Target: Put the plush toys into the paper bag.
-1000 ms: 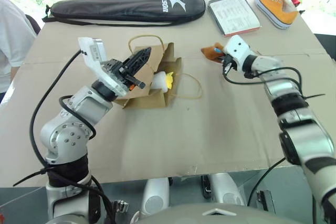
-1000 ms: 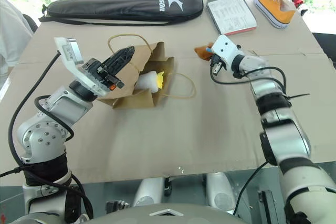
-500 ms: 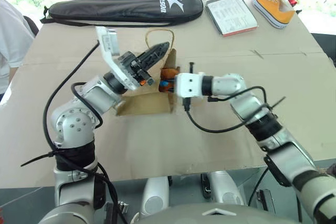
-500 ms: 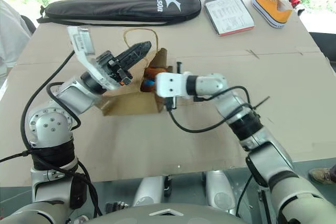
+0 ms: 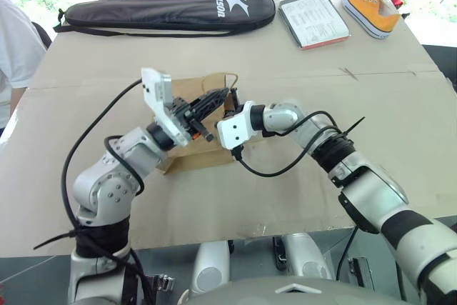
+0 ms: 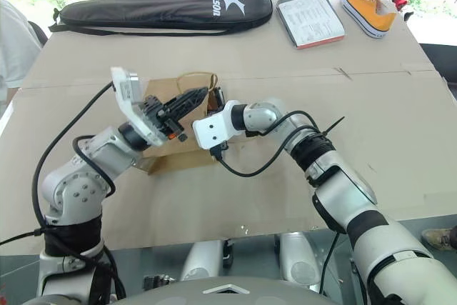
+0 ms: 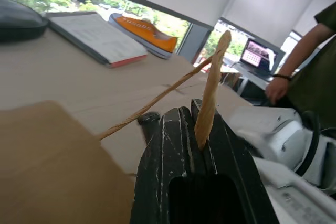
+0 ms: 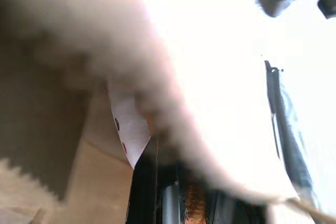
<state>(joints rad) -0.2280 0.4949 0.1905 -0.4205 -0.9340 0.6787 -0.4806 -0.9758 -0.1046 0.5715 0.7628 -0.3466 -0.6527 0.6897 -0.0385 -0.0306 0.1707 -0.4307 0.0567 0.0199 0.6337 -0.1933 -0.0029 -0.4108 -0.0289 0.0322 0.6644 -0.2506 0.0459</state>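
The paper bag (image 5: 191, 149) is lain on the table (image 5: 300, 198) left of centre, its mouth turned to the right. The left gripper (image 7: 202, 129) is clenched on one tan loop handle (image 7: 210, 93), by which the bag's upper side is held up. A second ago the right gripper (image 5: 230, 102) was out at the far right with the brown-orange bear; it has since been swung left and is now reached into the bag's mouth, clenched, with orange fur seen between its fingers in the right wrist view. The white toy, lying visible in the mouth earlier, is now hidden behind the right arm. The left gripper has been lowered slightly.
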